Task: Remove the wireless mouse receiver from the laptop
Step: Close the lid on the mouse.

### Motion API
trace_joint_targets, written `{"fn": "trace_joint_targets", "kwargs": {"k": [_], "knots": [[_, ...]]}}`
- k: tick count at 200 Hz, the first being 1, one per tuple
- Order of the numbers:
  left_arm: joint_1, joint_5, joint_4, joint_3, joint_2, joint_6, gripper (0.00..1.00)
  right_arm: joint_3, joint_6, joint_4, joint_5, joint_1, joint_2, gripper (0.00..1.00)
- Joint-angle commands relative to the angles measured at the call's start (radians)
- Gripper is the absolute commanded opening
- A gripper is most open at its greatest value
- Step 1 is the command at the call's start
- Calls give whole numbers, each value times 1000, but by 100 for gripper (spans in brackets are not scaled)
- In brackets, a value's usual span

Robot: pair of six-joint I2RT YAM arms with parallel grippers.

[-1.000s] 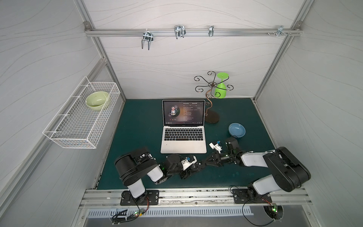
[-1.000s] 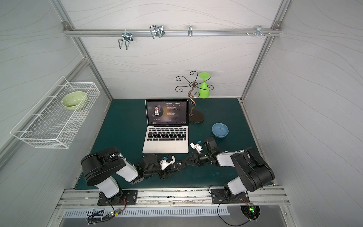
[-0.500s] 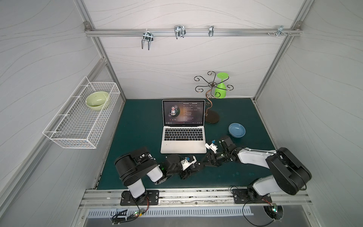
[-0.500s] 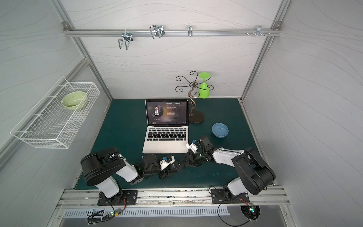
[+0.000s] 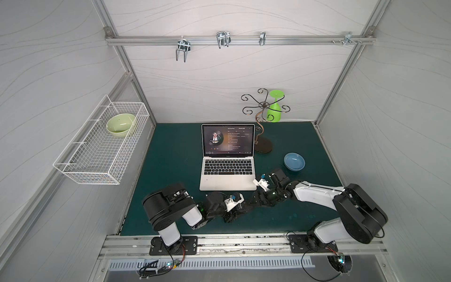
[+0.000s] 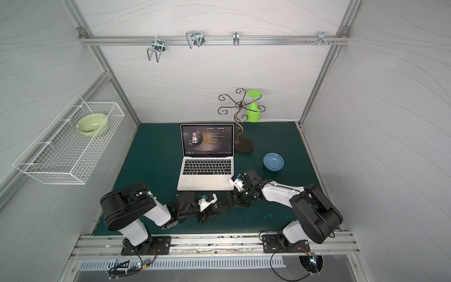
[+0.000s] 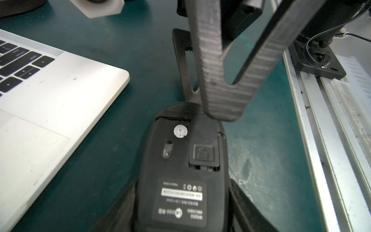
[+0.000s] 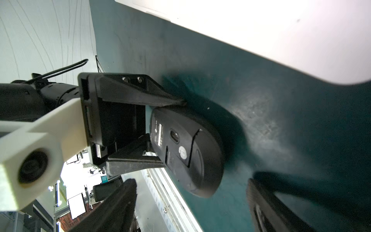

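Green-matted table: the wireless mouse receiver cannot be made out anywhere, not even along the laptop mid-table. Near the front edge, left fingers clamp the upturned mouse; right fingers spread wide at its nose. A nudge there could skew the mouse, and a loose stub would likely vanish on dark matting.

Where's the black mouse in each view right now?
Left wrist: black mouse lower centre, underside up.
Right wrist: centre, between the left gripper's jaws.
Both top views: cannot pick it out in front of the laptop.
Shared landmark: silver front corner of the laptop.
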Motion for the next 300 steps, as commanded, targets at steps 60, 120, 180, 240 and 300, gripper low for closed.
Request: {"fn": "trace_joint_targets", "kwargs": {"k": [60, 120, 180, 240, 300], "knots": [[8, 71, 105, -11, 33, -13, 0, -49, -5, 147, -152, -62, 148, 86], [23, 73, 160, -60, -46, -18, 0, -79, 51, 200, -209, -64, 111, 87], [41, 114, 8, -56, -259, -2, 0, -116, 180, 368, -309, -61, 90, 87], [41, 111, -198, -27, -492, 35, 0, -103, 245, 416, -329, -26, 63, 80], [41, 97, -200, -34, -504, 40, 0, -114, 400, 630, -359, 58, 68, 78]]}}
